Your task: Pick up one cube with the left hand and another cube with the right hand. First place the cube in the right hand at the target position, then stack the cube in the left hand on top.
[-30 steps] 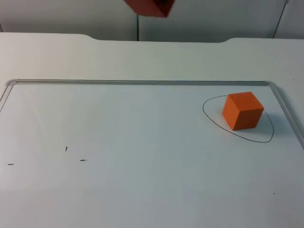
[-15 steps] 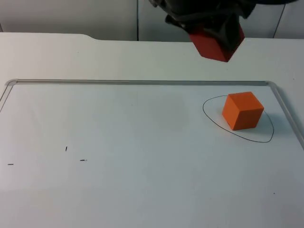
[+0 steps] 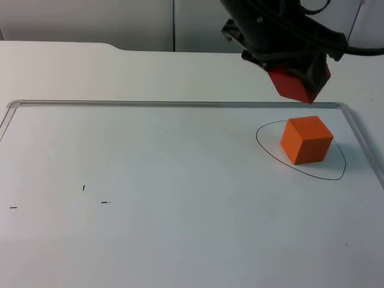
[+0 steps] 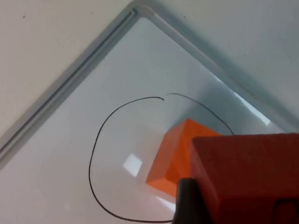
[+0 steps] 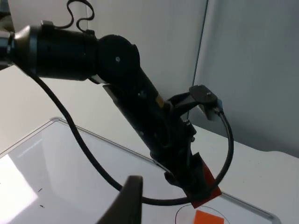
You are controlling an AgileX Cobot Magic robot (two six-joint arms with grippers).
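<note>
Red cube clamped in left gripper jaws, above orange cube inside drawn circle

Whiteboard is showing a glossy, smooth face with metal-looking frame; orange cube and red cube are appearing matt.

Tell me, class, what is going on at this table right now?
The left gripper holds a red cube in the air just above and behind an orange cube. The orange cube sits inside a hand-drawn outline on the whiteboard. The red cube is not yet stacked on it. The right gripper waits off to the side, raised above the table.
</note>
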